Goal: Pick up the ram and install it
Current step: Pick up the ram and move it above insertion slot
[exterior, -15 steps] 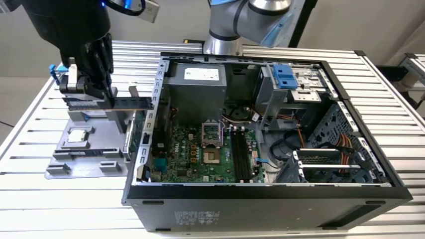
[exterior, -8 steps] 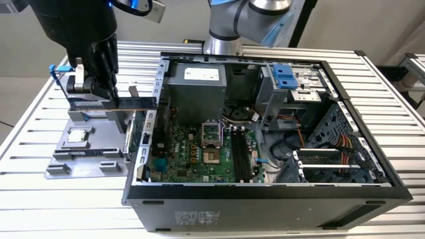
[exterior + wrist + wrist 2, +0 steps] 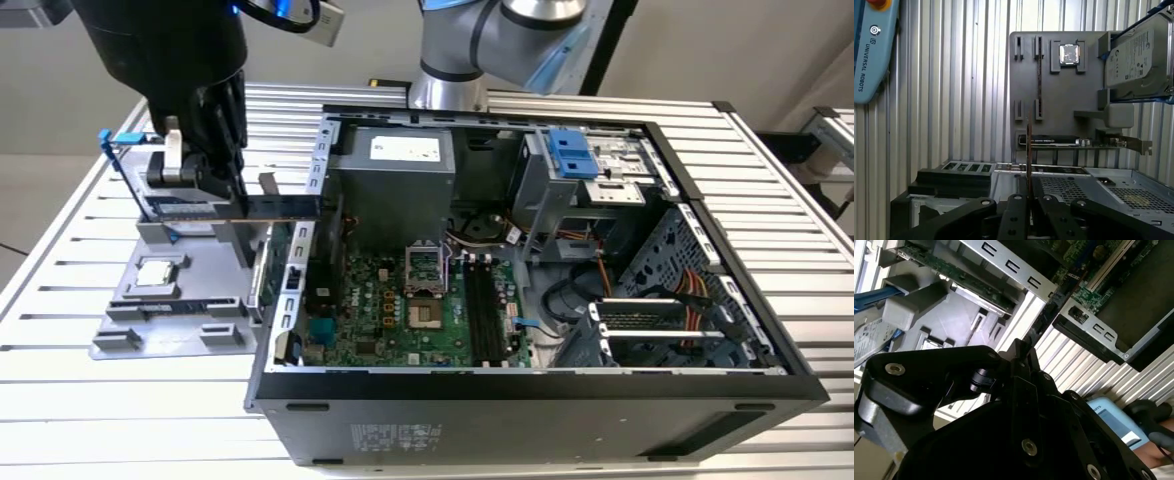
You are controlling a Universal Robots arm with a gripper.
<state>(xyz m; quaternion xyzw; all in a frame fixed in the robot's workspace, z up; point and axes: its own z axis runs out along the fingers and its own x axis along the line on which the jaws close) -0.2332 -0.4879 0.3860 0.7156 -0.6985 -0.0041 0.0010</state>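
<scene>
One thin stick, the ram, is pinched edge-on between the gripper's dark fingers. They press on its two flat faces near its middle, and the stick reaches out past them on both sides.

In the exterior view the ram hangs level in the air, touching nothing but the fingers. It runs from the gripper toward the exterior view's left and right. Its right end lies over the side wall of the open computer case that faces the exterior view's left.

Just beside that wall, below the gripper, lies a grey tray. It holds:
- a small square CPU chip in a pocket
- a silver hard drive in a blue frame, propped up at one end
- an expansion card with a metal bracket, standing on edge along the side nearest the case

In the first wrist view the ram's far tip lines up with this card's edge, though it is held above it.

Inside the case the green motherboard lies flat. Long dark memory slots run side by side near its middle, well apart from the ram.

Tray and case rest on a ribbed metal table, and a light-blue teach pendant lies on it apart from the tray.
</scene>
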